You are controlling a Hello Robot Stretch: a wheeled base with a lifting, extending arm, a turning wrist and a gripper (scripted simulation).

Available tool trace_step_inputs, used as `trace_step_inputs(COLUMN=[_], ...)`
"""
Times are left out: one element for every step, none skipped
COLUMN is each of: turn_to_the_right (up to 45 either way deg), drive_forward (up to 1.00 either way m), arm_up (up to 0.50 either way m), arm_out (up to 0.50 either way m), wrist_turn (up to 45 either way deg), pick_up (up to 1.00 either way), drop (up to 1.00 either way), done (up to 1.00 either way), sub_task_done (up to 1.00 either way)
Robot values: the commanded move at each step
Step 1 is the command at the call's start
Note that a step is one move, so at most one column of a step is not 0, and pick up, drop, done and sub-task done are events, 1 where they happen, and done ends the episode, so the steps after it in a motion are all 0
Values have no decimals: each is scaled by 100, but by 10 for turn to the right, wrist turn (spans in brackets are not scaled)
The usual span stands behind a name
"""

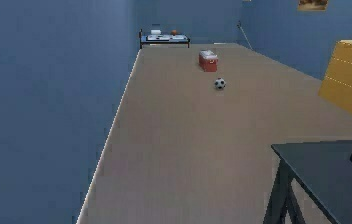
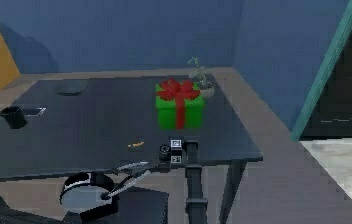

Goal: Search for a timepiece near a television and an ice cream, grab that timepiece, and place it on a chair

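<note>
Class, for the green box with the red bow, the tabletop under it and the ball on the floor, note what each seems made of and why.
Green box: likely paper wrap, matte, flat even colour; red bow looks like ribbon. Tabletop: dark, smooth, faint sheen; painted wood or metal, unclear. Ball: black-and-white panels suggest leather or synthetic.

**A:** So what's the arm [image 2: 194,192] look like on this thing?

**B:** Just a dark square bar, pretty plain. Two small white squares [image 2: 176,148] with black marks sit at the end, next to a dark gripper [image 2: 132,171] with two thin fingers [image 2: 144,166].
</note>
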Motion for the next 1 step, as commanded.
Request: trace_step_inputs(turn_to_the_right=[0], drive_forward=[0], arm_up=[0], arm_out=[0], wrist_turn=[0], pick_up=[0], drop=[100], done=[0], sub_task_done=[0])
